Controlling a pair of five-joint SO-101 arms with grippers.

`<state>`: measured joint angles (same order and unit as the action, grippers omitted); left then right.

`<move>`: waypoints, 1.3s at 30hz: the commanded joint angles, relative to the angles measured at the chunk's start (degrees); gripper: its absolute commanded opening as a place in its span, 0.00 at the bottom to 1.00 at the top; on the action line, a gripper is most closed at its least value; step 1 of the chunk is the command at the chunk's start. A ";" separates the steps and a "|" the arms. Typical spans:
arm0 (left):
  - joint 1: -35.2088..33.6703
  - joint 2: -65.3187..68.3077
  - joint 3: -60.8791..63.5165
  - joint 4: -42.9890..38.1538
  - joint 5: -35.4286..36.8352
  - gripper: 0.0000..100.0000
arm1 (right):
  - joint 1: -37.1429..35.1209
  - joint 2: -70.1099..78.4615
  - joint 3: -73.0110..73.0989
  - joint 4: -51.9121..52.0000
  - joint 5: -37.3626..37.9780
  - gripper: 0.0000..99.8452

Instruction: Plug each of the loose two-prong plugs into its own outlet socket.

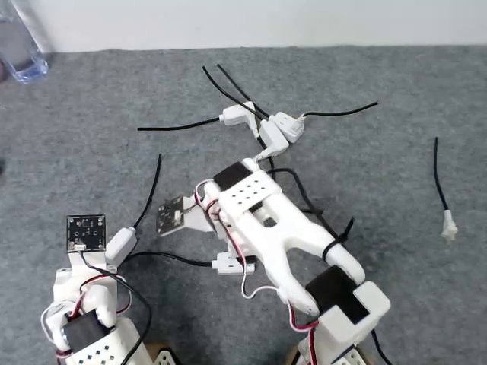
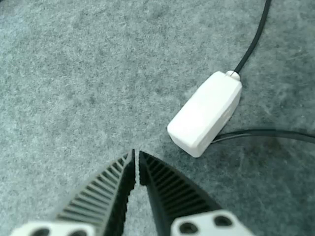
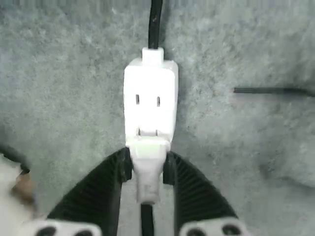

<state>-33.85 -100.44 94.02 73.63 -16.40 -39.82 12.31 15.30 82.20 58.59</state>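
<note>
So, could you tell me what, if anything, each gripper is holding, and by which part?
The right gripper holds a white two-prong plug by the sides of its body, its front at an outlet socket. The left gripper holds nothing.

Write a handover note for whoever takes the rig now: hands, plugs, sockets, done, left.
Left hand: shut, empty, over the carpet beside a white socket block.
Right hand: shut on a white plug, nose against a second socket block's end; full seating unclear.
A loose plug lies alone off to the right; a cluster of plug and socket pieces sits beyond the arms, mating unclear.
Done: nothing confirmed. Left: seat the held plug, then pair the loose plug.
</note>
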 commanded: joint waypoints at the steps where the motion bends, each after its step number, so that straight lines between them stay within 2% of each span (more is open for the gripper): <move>1: -0.09 -0.18 -0.48 -1.41 -0.44 0.01 | -2.86 1.01 6.42 -4.00 -0.53 0.01; 19: -0.09 -0.18 -0.48 -1.41 -0.44 0.01 | -3.38 1.10 13.71 -9.54 -2.29 0.01; 39: -0.09 -0.18 -0.48 -1.41 -0.44 0.01 | -3.47 1.10 13.89 -9.80 -2.55 0.01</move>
<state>-33.85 -100.44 94.02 73.63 -16.40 -40.62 10.99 22.95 74.81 56.84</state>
